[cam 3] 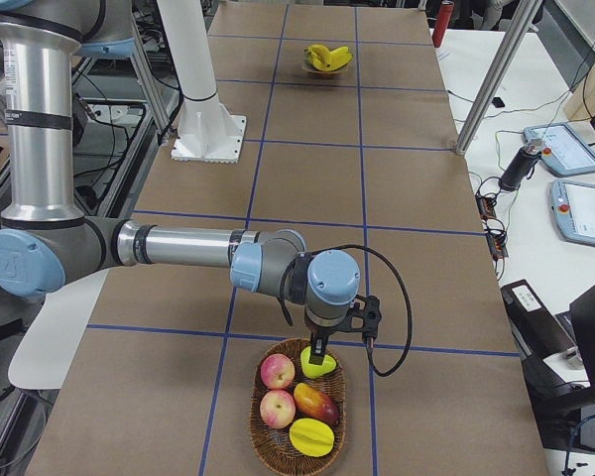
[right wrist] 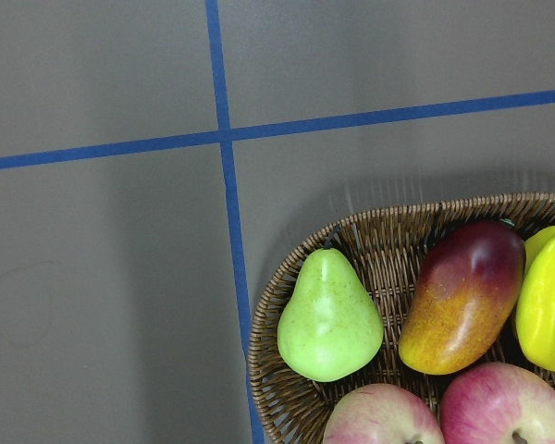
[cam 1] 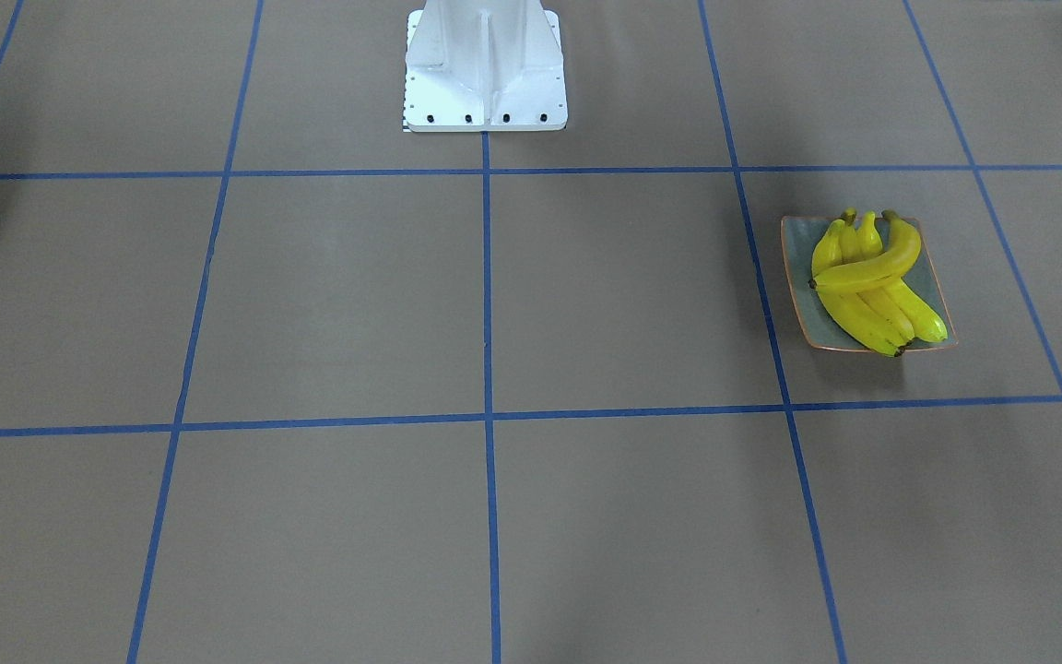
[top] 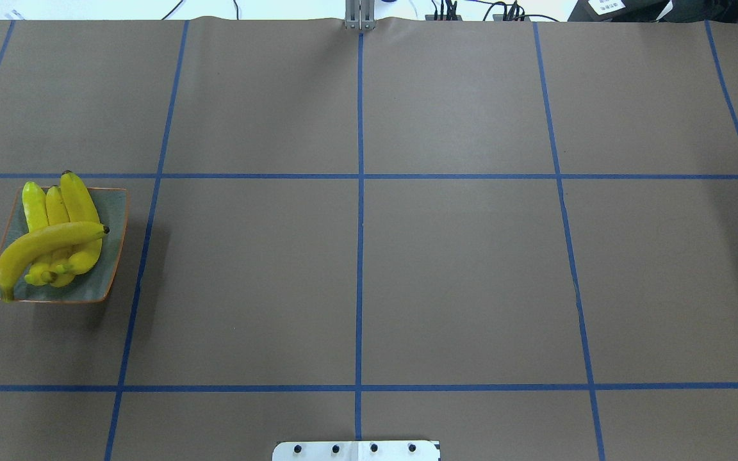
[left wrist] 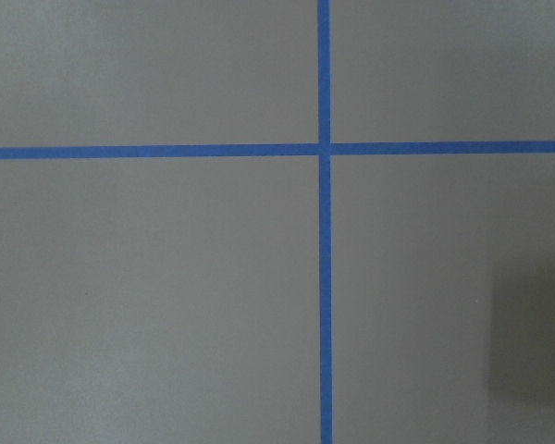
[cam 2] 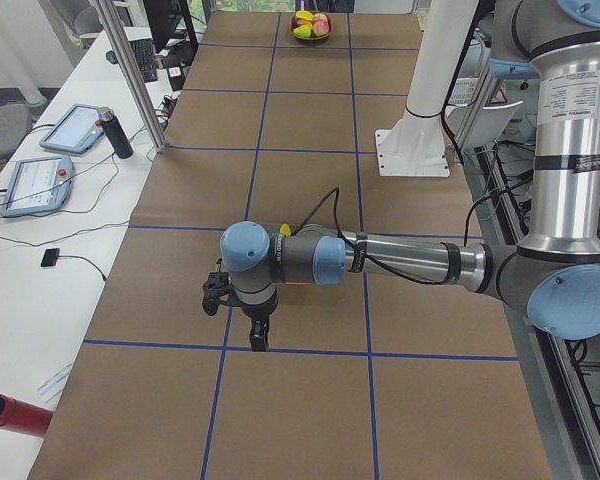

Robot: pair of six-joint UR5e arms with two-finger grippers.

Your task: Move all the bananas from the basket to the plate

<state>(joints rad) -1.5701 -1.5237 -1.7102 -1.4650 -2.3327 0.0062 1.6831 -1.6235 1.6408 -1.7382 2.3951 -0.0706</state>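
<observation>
All four bananas (cam 1: pixel 872 281) on the plate (cam 1: pixel 795 242): three side by side, the fourth laid across on top. Near the plate, low over bare tabletop (cam 1: pixel 623 295), the left tool (cam 2: pixel 257 335); cannot tell whether wide or narrow. Well apart from the plate, the basket (right wrist: pixel 287 277) with pear (right wrist: pixel 330 319), mango (right wrist: pixel 462 296) and apples (right wrist: pixel 499 407). Above the pear, the right tool (cam 3: pixel 320 355); spread likewise impossible to tell.

no legible text, labels, brands, numbers or signs in any view
</observation>
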